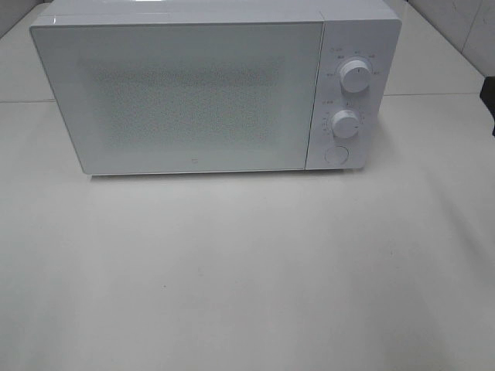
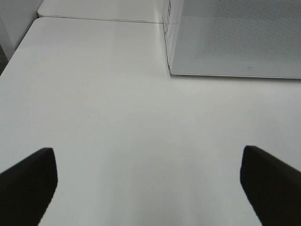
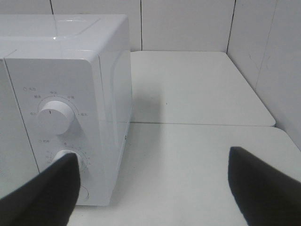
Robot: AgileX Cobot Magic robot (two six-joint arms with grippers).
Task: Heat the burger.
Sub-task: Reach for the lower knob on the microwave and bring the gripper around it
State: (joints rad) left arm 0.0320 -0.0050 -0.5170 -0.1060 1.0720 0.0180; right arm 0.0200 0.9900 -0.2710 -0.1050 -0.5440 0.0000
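Note:
The burger shows in none of the views. A white microwave [image 1: 193,93] stands at the back of the table with its door shut; the frosted door hides whatever is inside. My left gripper [image 2: 150,188] is open over bare tabletop, with the microwave's front corner [image 2: 171,70] ahead of it. My right gripper [image 3: 153,188] is also open with nothing between its fingers, beside the microwave's control panel [image 3: 56,127]. Only the tip of my right gripper appears in the high view.
The control panel carries an upper knob [image 1: 354,77], a lower knob [image 1: 346,124] and a round button [image 1: 336,154]. White tabletop [image 1: 247,270] stretches in front of the microwave. A tiled wall [image 3: 188,23] closes off the back and right. A dark part [image 1: 489,97] juts in at the right edge.

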